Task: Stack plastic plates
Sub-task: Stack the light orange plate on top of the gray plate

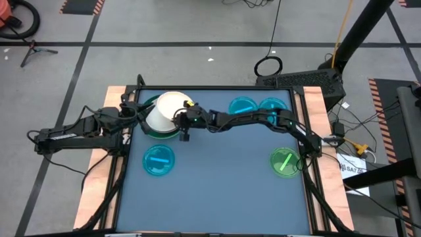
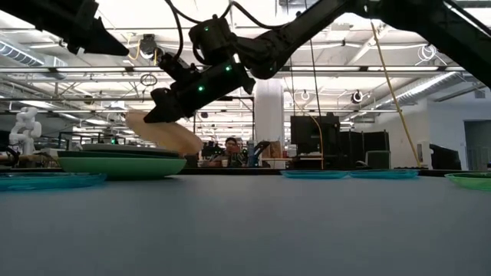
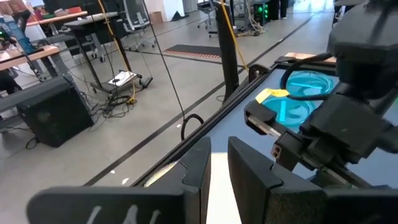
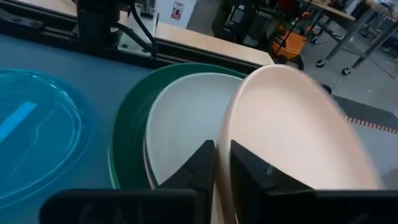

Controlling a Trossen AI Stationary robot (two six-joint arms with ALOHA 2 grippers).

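Gripping a tilted pink plate (image 1: 166,109), the right gripper (image 1: 185,117) hovers above the green stack (image 1: 146,129). Low view: plate (image 2: 163,133) slants over that stack. Left wrist view: left gripper (image 3: 217,163) nearly closed, holding nothing visible.

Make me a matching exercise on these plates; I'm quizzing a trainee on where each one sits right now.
Things:
1. pale pinkish round plastic plate
2. small bright green translucent plate
3. large dark green round plate
4. small cyan translucent plate on the left arm's side

States:
A. bottom of the stack, under a white plate
B. tilted, rim pinched by the right gripper
C. flat, alone, near the right edge of the table
D. flat on the table, close to the stack

Pairs: 1-B, 2-C, 3-A, 4-D
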